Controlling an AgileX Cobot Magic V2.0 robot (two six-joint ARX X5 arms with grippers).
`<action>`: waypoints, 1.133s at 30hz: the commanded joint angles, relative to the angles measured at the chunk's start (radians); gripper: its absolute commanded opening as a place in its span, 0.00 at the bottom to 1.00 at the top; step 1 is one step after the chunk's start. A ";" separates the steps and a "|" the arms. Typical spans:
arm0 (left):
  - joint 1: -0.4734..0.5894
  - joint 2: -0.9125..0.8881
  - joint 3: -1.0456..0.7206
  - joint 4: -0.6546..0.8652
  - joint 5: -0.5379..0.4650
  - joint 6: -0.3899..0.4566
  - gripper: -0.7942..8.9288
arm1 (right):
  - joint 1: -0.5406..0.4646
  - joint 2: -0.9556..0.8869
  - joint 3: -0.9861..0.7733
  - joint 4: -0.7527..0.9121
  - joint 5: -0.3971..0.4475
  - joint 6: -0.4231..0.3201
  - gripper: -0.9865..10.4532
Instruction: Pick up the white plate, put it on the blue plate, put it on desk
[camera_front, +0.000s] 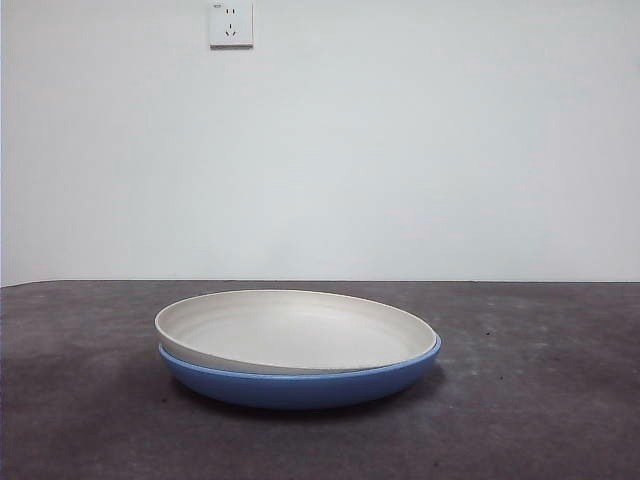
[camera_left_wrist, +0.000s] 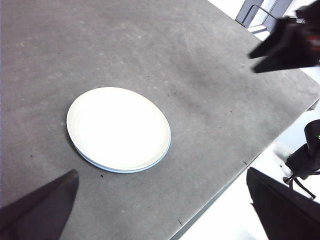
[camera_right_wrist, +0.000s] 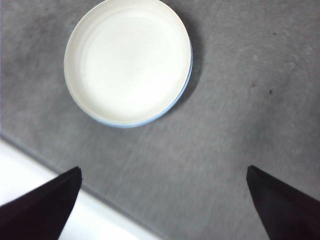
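The white plate (camera_front: 290, 330) rests on top of the blue plate (camera_front: 300, 385), slightly off-centre, and both sit on the desk (camera_front: 540, 400). Seen from the left wrist view, the white plate (camera_left_wrist: 118, 127) covers all but a thin blue plate rim (camera_left_wrist: 126, 171). My left gripper (camera_left_wrist: 161, 172) hangs high above the desk, open and empty, well apart from the stack. In the right wrist view the white plate (camera_right_wrist: 127, 60) shows a sliver of blue plate (camera_right_wrist: 136, 124) at its edge. My right gripper (camera_right_wrist: 164, 168) is also high, open and empty. Neither arm appears in the front view.
A white wall with a socket (camera_front: 231, 23) stands behind the desk. The desk's edge (camera_left_wrist: 215, 195) runs close to the stack in both wrist views. The other arm (camera_left_wrist: 290, 42) shows dark in the left wrist view. A black stand (camera_left_wrist: 305, 160) sits off the desk.
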 joint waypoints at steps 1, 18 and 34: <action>-0.006 0.000 0.008 0.012 0.002 0.001 0.76 | 0.022 -0.086 0.018 -0.057 0.029 0.003 0.57; -0.006 0.000 0.008 0.012 0.003 0.001 0.76 | 0.027 -0.465 0.017 -0.216 0.076 0.015 0.57; -0.006 0.000 0.008 0.011 0.002 0.001 0.11 | 0.026 -0.467 0.016 -0.181 0.076 0.013 0.10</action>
